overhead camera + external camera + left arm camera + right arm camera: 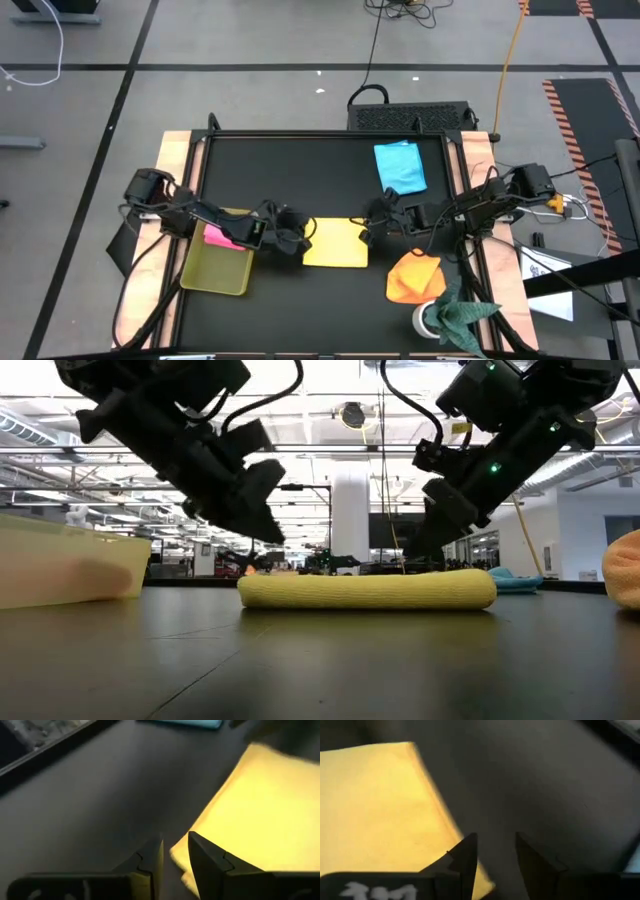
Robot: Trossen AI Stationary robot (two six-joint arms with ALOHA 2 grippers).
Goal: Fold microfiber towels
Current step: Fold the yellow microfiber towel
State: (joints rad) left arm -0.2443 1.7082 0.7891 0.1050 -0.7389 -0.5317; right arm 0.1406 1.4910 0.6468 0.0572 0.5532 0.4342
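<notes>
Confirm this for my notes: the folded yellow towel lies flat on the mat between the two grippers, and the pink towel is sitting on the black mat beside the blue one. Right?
Not quite. The pink towel lies in the yellow-green tray near the left gripper, far from the blue towel, as the high view shows. The yellow towel does lie folded flat between the left gripper and the right gripper.

We see a yellow towel (336,243), a light blue towel (401,167), an orange towel (414,277), a pink towel (221,237), a translucent yellow-green tray (216,268) and a black surface (300,170).
</notes>
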